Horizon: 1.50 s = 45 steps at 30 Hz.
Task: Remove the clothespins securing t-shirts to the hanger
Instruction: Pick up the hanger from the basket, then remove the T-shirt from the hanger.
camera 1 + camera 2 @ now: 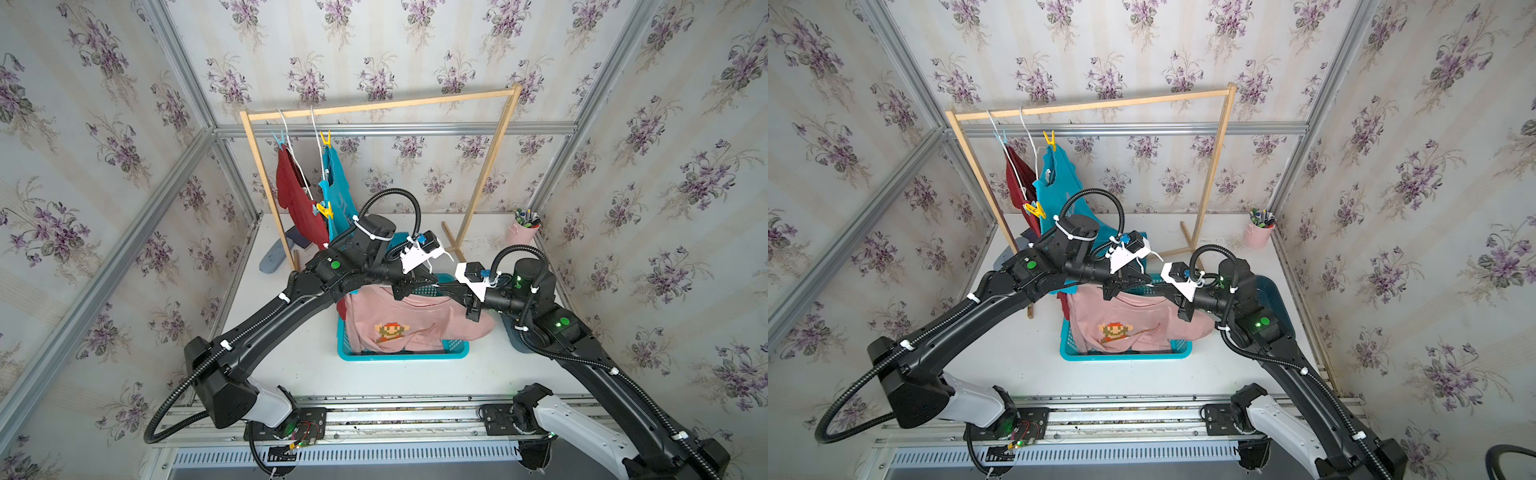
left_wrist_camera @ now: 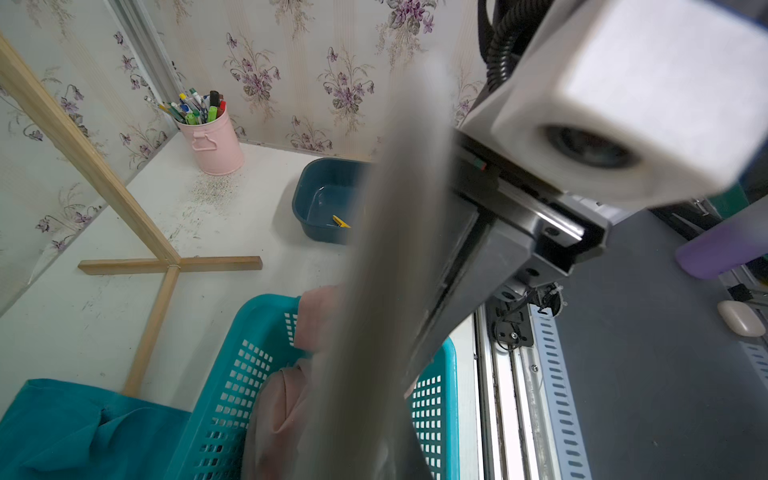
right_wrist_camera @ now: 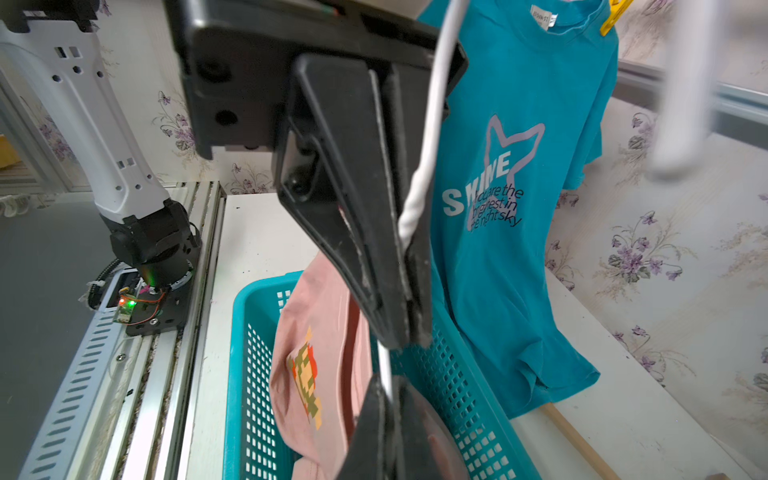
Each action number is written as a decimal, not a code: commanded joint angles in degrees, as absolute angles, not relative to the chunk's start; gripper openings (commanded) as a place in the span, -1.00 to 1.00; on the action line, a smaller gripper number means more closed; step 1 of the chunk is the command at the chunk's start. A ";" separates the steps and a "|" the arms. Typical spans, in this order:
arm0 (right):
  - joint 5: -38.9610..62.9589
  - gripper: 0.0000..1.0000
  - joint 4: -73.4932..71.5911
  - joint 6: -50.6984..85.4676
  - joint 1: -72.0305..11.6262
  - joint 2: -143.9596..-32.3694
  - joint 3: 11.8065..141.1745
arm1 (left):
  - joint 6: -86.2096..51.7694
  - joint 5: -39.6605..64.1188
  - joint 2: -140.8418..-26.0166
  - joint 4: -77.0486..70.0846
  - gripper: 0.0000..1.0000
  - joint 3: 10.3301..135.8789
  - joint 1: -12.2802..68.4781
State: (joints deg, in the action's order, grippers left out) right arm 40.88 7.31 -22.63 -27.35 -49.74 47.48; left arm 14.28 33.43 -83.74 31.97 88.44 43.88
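Right wrist view: left pincer (image 3: 405,340), right pincer (image 3: 390,385) both clamped on white hanger (image 3: 435,104); pink t-shirt (image 3: 324,316) hangs beneath.

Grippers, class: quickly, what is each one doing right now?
Left gripper: closed on the white wire hanger.
Right gripper: closed on the same hanger.
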 commanded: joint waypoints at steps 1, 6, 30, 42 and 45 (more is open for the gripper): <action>37.27 -0.91 1.47 -21.62 -27.42 -47.44 46.07 | 10.44 33.81 -82.25 31.07 -1.00 88.60 44.27; 31.80 0.08 -11.20 -17.30 -27.41 -39.84 38.58 | 8.29 26.87 -76.48 31.07 -1.00 87.22 45.99; 30.70 -0.39 11.20 -18.83 -27.35 -46.46 47.30 | 6.28 14.63 -57.29 30.59 -0.96 73.36 46.85; 30.02 0.20 13.57 -19.18 -27.34 -47.29 47.33 | 10.52 10.46 -54.37 30.75 -0.99 72.27 46.71; 29.68 0.16 15.38 -20.63 -27.35 -48.17 47.88 | 11.16 10.46 -53.85 30.93 -0.99 71.67 46.66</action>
State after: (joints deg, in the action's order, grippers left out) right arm 30.24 14.09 -18.68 -27.35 -47.70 47.42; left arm 9.76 11.57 -54.17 31.94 71.92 46.81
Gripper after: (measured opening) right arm 0.585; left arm 0.070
